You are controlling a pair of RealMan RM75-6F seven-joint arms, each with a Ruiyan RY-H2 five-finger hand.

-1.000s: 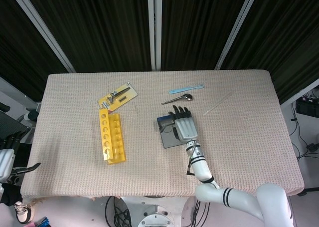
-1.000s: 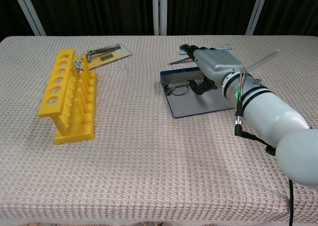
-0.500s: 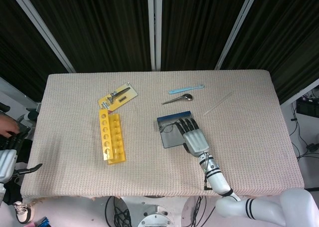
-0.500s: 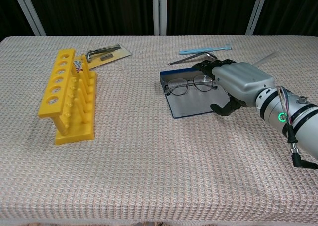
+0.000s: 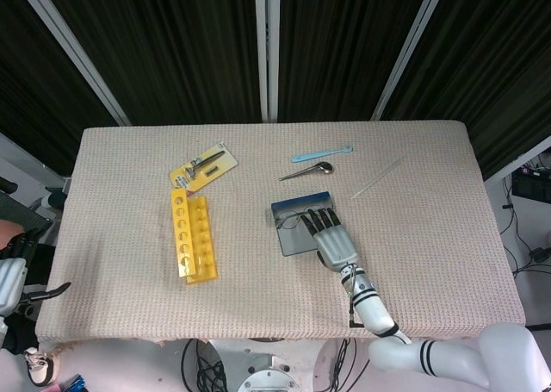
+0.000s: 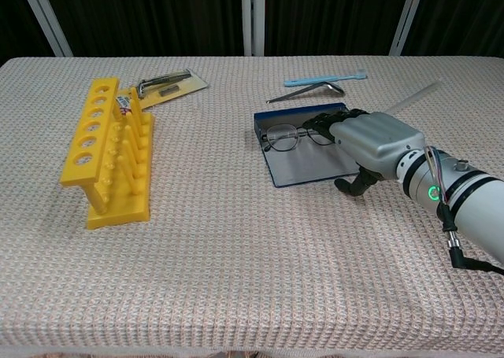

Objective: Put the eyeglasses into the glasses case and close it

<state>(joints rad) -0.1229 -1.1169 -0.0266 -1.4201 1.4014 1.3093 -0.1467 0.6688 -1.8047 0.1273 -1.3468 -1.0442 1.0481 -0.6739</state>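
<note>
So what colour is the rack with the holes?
Yellow plastic rack; clearest in the chest view.

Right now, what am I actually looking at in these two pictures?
One robot at a table, seen by its own cameras: the head view looks down from above, the chest view looks across. Its right robot hand, metal with dark fingers, reaches over an open glasses case where eyeglasses lie; whether the fingertips touch them is unclear. Also on the cloth: a yellow rack, a packaged tool, a spoon, a blue stick and a clear rod. The left robot hand waits beside the table, partly cut off.
</note>
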